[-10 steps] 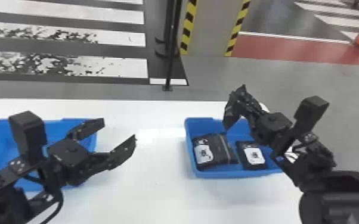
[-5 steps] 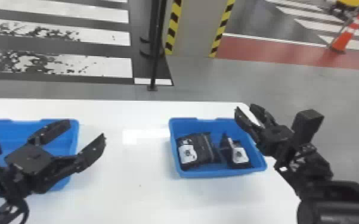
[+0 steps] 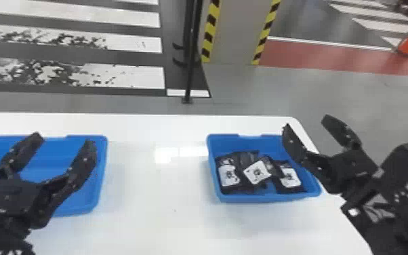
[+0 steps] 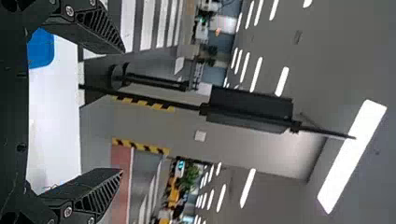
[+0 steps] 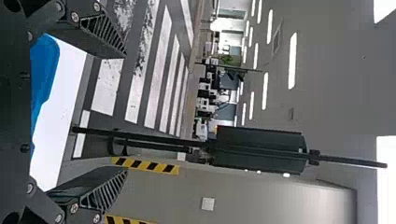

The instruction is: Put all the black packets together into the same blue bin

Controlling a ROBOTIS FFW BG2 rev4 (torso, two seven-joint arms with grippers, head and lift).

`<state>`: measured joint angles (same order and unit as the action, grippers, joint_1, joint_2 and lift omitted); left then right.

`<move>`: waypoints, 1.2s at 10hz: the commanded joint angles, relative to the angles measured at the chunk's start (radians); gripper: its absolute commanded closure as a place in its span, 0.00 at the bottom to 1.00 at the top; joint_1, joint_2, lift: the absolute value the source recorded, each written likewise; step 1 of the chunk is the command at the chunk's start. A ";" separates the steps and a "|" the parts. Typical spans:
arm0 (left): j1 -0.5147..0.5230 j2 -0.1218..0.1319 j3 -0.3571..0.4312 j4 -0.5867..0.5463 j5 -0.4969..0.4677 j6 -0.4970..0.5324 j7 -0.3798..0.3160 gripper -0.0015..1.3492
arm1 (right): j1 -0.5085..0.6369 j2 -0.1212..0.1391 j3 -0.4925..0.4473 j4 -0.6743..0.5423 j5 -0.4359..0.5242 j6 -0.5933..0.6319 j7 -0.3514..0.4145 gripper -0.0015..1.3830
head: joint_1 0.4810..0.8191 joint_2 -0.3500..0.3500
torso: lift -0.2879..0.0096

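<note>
We find the left gripper over the left-hand blue bin, jaws wide. Black packets lie together in the right-hand blue bin. The right gripper, jaws wide, overhangs its right edge. We judge gathering complete; next, retract both arms.

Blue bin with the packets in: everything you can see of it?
Blue bin: shallow, open-topped, rounded corners, a lip round the top; looks like plastic. Stands upright on the white table, near the table's right-hand edge. Holds at least three black packets with white labels. Right gripper, jaws open, overlaps its far right corner in the head view; contact can't be told.
</note>
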<state>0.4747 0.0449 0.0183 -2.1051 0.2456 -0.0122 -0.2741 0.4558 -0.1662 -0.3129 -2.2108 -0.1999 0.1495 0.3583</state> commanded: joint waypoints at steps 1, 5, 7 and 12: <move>0.070 -0.008 -0.004 -0.007 -0.016 -0.157 0.078 0.10 | 0.094 0.014 0.026 -0.088 -0.047 -0.007 -0.013 0.12 | 0.63 0.27 | 0.60; 0.181 -0.020 0.014 -0.041 -0.216 -0.223 0.208 0.10 | 0.288 0.047 0.038 -0.232 -0.021 0.035 -0.036 0.12 | 0.63 0.40 | 0.60; 0.227 -0.042 0.063 -0.083 -0.268 -0.196 0.214 0.10 | 0.317 0.047 0.036 -0.267 -0.008 0.052 -0.047 0.12 | 0.63 0.44 | 0.60; 0.264 -0.043 0.061 -0.149 -0.262 -0.145 0.220 0.10 | 0.332 0.045 0.038 -0.289 0.000 0.069 -0.050 0.12 | 0.63 0.48 | 0.60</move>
<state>0.7400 0.0011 0.0811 -2.2538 -0.0189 -0.1602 -0.0536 0.7876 -0.1203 -0.2757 -2.4991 -0.1997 0.2193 0.3083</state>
